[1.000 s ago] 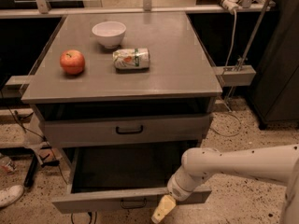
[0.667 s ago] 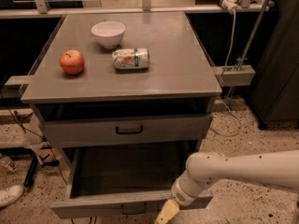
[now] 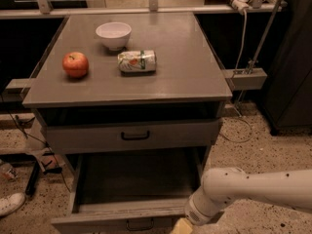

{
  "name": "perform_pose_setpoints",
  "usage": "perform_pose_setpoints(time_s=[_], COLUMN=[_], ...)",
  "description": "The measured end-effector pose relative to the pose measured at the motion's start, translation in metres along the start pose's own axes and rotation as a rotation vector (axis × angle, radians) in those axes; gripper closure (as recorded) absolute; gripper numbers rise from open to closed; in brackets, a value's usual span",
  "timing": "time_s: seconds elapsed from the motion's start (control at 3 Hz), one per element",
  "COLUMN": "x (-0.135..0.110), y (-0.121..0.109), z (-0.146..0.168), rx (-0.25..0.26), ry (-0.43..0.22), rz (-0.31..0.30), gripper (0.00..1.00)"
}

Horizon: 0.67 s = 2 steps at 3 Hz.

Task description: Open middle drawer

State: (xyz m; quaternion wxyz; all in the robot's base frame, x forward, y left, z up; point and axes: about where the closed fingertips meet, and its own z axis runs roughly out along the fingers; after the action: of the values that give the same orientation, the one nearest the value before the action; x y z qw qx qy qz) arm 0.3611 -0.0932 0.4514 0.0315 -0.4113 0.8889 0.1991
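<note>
The grey cabinet (image 3: 190, 82) has a shut upper drawer (image 3: 87, 139) with a black bar handle (image 3: 135, 136). Below it the middle drawer (image 3: 124, 210) stands pulled out toward me, its inside dark and empty. Its black handle (image 3: 140, 224) shows at the bottom edge of the view. My gripper (image 3: 181, 226) is at the bottom edge, just right of that handle at the drawer's front panel, mostly cut off. My white arm (image 3: 253, 189) comes in from the right.
On the cabinet top sit a red apple (image 3: 75, 64), a white bowl (image 3: 113, 35) and a can lying on its side (image 3: 137, 61). A white shoe (image 3: 10, 204) and cables (image 3: 34, 150) lie on the floor to the left. A dark cabinet (image 3: 292, 82) stands at the right.
My arm and gripper have moved toward me. The middle drawer has slid further out with them.
</note>
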Motion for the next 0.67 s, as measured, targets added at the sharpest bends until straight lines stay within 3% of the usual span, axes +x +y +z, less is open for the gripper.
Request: perform_pose_setpoints(time_s=[0.67], x=[0.025], y=[0.004], z=[-0.009], rx=[0.017], ry=[0.015], rz=[0.075], gripper=[0.00])
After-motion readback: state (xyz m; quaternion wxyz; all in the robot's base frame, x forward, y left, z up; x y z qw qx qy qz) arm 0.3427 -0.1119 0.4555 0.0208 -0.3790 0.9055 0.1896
